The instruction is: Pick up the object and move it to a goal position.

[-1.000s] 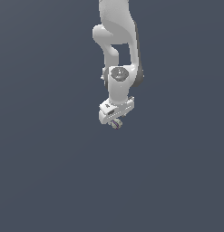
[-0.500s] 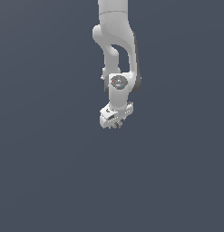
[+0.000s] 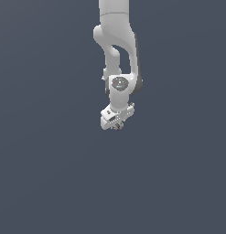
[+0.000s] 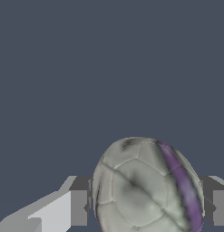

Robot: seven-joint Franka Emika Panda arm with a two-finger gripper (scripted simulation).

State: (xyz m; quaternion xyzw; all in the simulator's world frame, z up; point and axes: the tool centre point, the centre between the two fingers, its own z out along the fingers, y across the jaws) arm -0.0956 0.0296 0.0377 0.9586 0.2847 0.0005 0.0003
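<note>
Object, that tiny roundish ball with pale tan panels and a purple stripe [image 4: 147,186], sits clamped between the white gripper's [image 3: 117,126] dark-padded fingers [image 4: 79,206], so the jaws are narrow around it. Compared with a second ago, the arm is in nearly the same place in the exterior view.

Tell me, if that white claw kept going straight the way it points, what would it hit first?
Probably only the plain grey surface. The gripper is clamped on the small ball, and the wrist view shows nothing else ahead of it. How far off that surface lies cannot be judged.
</note>
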